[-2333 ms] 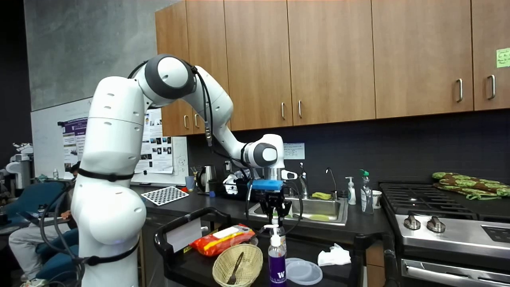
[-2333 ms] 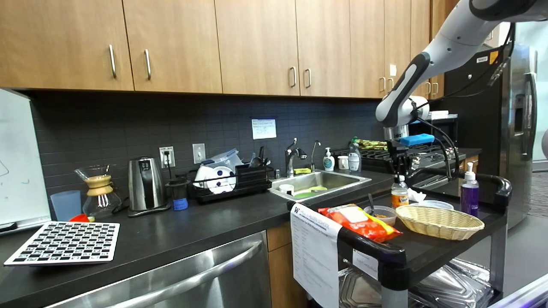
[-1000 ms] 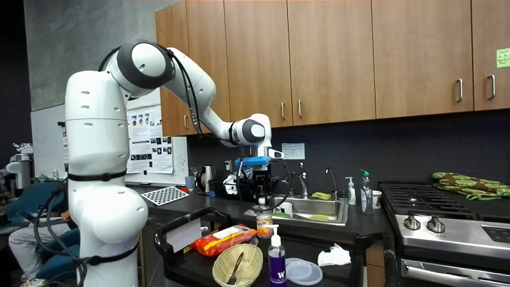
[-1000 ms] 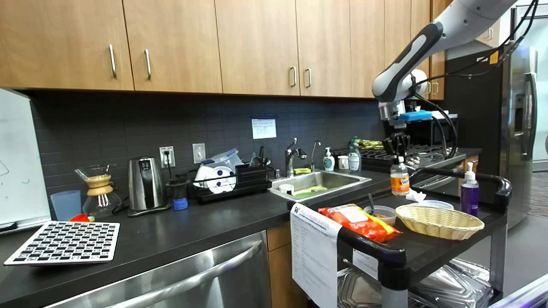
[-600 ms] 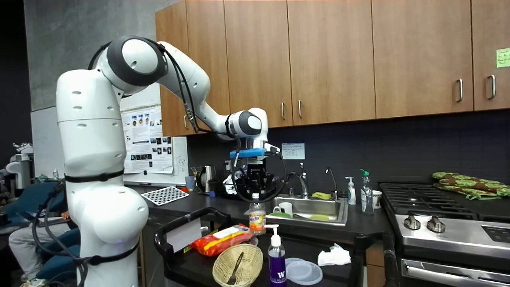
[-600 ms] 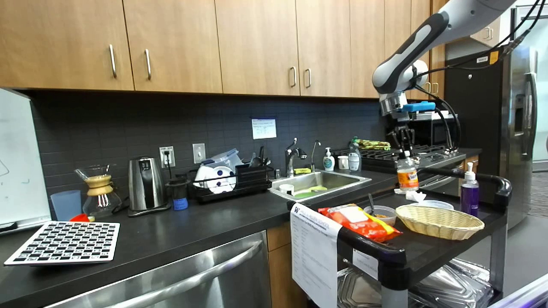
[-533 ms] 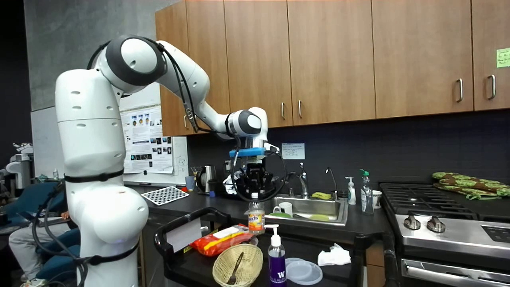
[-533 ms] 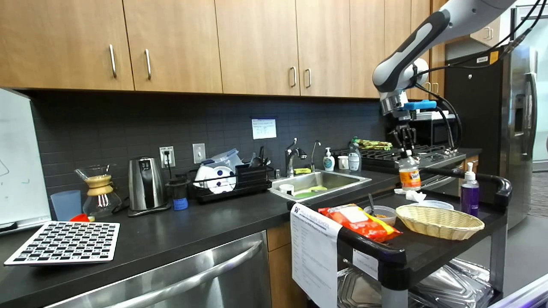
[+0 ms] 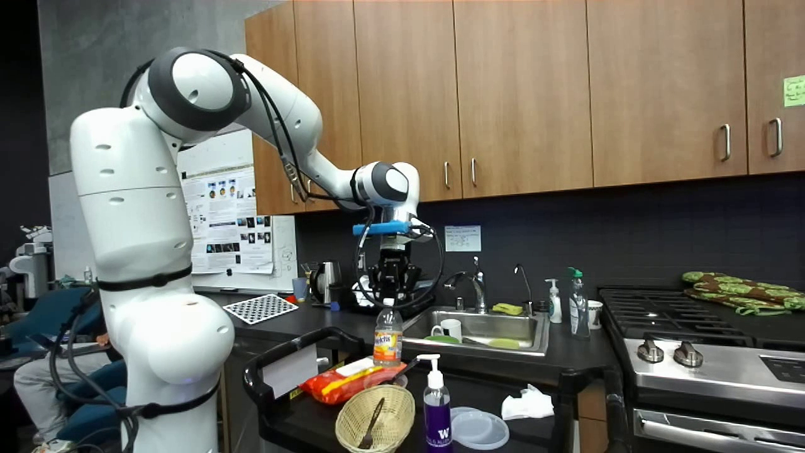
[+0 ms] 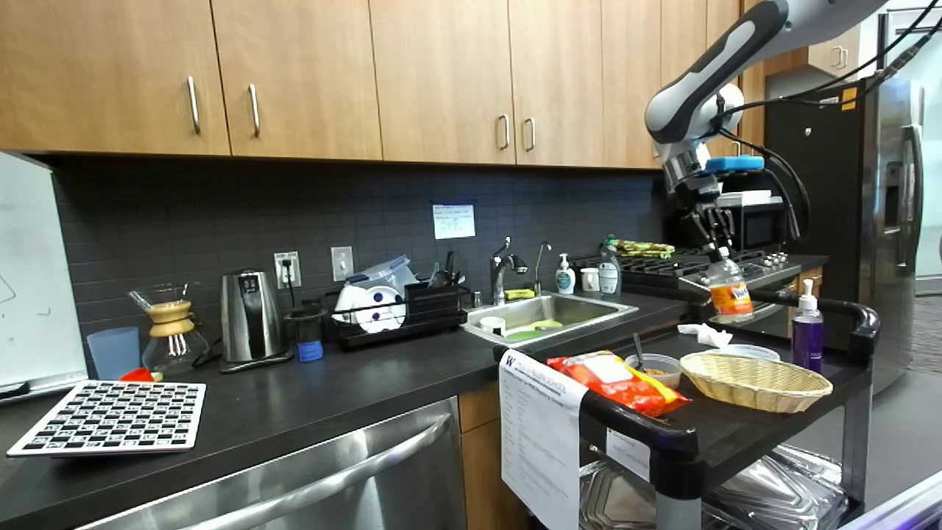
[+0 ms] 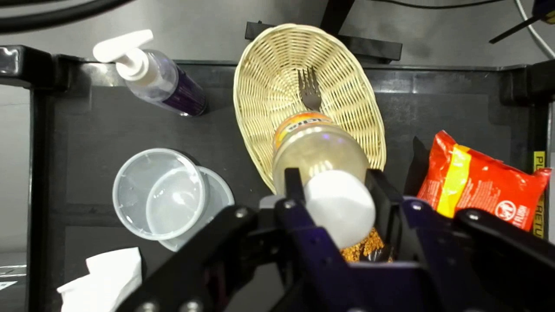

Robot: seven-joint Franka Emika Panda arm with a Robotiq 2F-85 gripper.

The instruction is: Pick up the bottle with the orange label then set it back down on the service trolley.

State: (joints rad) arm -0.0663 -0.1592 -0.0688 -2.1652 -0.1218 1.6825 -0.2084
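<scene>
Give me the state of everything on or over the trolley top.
Bottle with the orange label, aloft, capped, tilted
Tool, closed on that bottle
Purple pump bottle, upright
Wicker basket, holding a fork
Red bag, lying flat
Clear tub, open, utensil inside
White tissue, crumpled
Round plastic pieces, overlapping

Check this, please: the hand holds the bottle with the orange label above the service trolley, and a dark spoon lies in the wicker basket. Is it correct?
Not quite: in the wrist view, a dark fork, not a spoon, lies in the wicker basket. The hand does hold the bottle with the orange label above the service trolley.
</scene>
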